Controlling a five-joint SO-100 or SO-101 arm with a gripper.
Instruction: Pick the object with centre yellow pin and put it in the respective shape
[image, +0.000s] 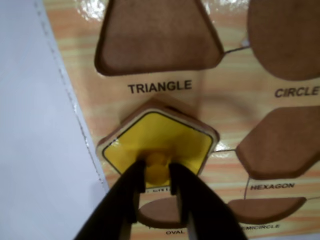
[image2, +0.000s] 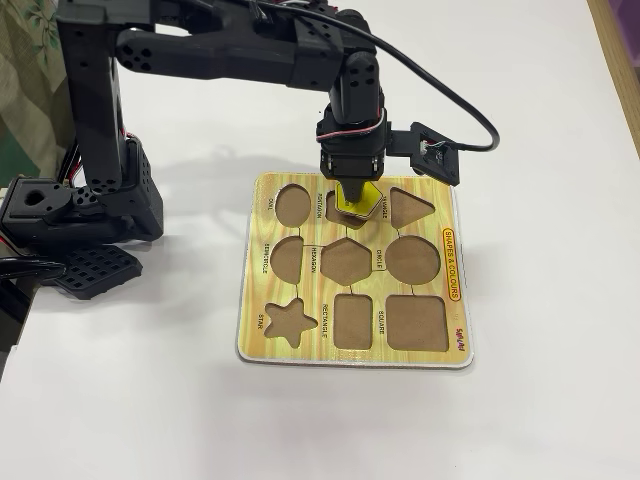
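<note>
The yellow pentagon piece (image: 159, 142) is pinched by its knob (image: 157, 165) between the gripper (image: 156, 172) fingers. It is held tilted over the pentagon cutout (image2: 338, 205), below the triangle cutout (image: 157, 37) in the wrist view.

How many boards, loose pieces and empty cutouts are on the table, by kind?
Puzzle board: 1
Yellow pentagon piece, gripped by the tool: 1
Empty cutouts: 9 (oval, pentagon, triangle, semicircle, hexagon, circle, star, rectangle, square)
Total: 11
</note>
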